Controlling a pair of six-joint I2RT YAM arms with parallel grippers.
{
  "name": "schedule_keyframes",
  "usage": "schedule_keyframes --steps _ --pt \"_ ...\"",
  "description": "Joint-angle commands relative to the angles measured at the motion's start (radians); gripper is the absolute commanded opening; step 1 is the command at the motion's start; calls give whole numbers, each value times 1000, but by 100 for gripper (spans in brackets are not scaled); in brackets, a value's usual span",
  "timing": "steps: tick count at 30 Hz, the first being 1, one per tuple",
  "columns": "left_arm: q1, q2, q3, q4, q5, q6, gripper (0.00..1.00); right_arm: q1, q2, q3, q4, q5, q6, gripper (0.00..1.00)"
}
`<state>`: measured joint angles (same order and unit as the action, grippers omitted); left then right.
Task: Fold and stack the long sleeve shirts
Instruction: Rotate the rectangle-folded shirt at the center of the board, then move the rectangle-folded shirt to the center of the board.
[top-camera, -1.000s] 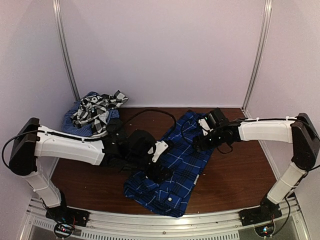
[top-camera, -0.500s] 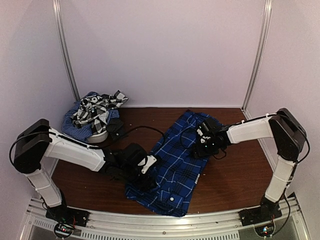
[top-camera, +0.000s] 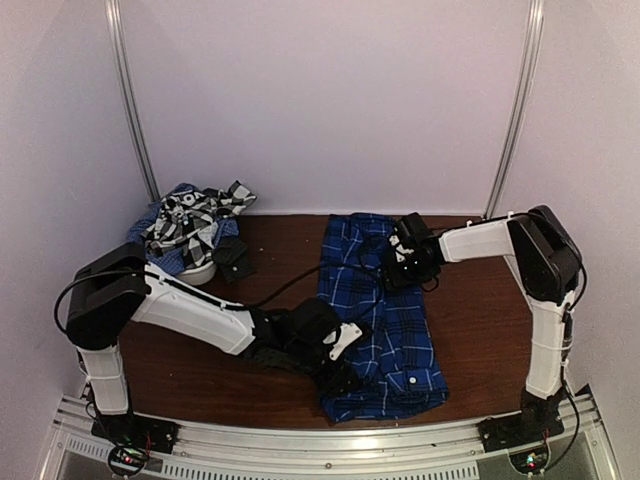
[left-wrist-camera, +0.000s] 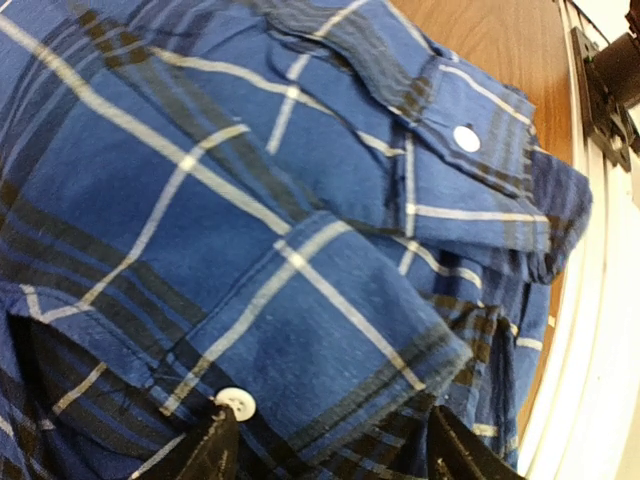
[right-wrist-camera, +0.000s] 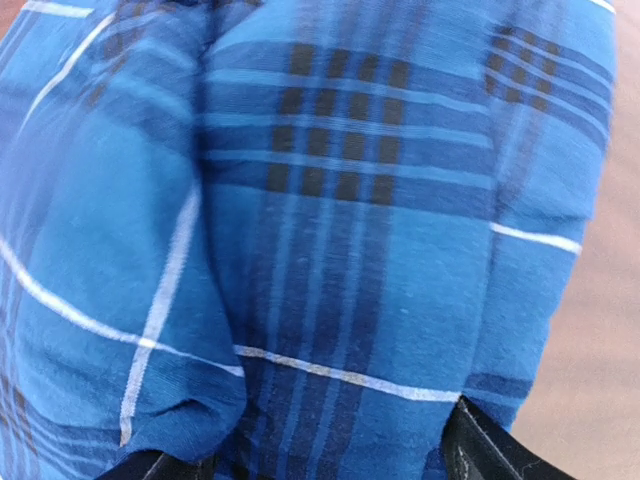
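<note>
Since a second ago the royal-blue plaid shirt (top-camera: 395, 330) has swung from a slant into a long strip running straight away from the arm bases, and both arms have turned with it. Its near-left corner still shows just below the left gripper (top-camera: 338, 378) in the view from above. The wrist view shows two dark fingers (left-wrist-camera: 212, 450), cut off by the bottom edge, standing open over a fold of plaid with a white button (left-wrist-camera: 235, 403) just beside one of them. The right gripper (top-camera: 393, 272) sits on the shirt's far right edge. In its wrist view only the fingertips (right-wrist-camera: 485, 450) peek in at the bottom, wide apart over a bulging bunch of cloth that fills nearly the whole frame and leaves wood showing down the right side. Just past the left gripper toward the bases, the hem stops close to the metal rail (top-camera: 350, 440). Bare table (top-camera: 490, 340) lies open outward of the right gripper. Well beyond the left gripper, in the back corner, a black-and-white plaid shirt (top-camera: 190, 220) lies heaped on pale-blue check cloth (top-camera: 150, 245). Beside them is a small black object (top-camera: 232, 258) too unclear to name.
</note>
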<state>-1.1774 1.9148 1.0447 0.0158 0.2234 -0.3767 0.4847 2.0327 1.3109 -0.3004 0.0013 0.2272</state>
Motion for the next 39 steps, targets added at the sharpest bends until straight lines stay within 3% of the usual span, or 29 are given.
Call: schedule_keyframes --steps 1,5,10,20,25,31,39 --pt "-10 87 104 -107 -55 12 69 -36 76 104 -75 36 -67 78" --pt "-6 82 181 -144 -181 65 79 -41 44 169 -123 42 -85 79" --pt "-7 -55 132 -104 -267 130 87 -41 -163 43 -101 26 -59 81" --pt "-28 -261 -61 -23 -43 339 96 -34 -579 -313 -103 -57 21 81" --pt "-104 -245 -85 -27 -36 535 98 -32 -662 -390 -114 -49 39 81" --pt "-114 -136 -21 -112 -61 652 95 -32 -753 -462 -111 -90 70 80" --pt "-114 -38 11 -125 -164 692 88 -32 -833 -528 -137 -100 92 80"
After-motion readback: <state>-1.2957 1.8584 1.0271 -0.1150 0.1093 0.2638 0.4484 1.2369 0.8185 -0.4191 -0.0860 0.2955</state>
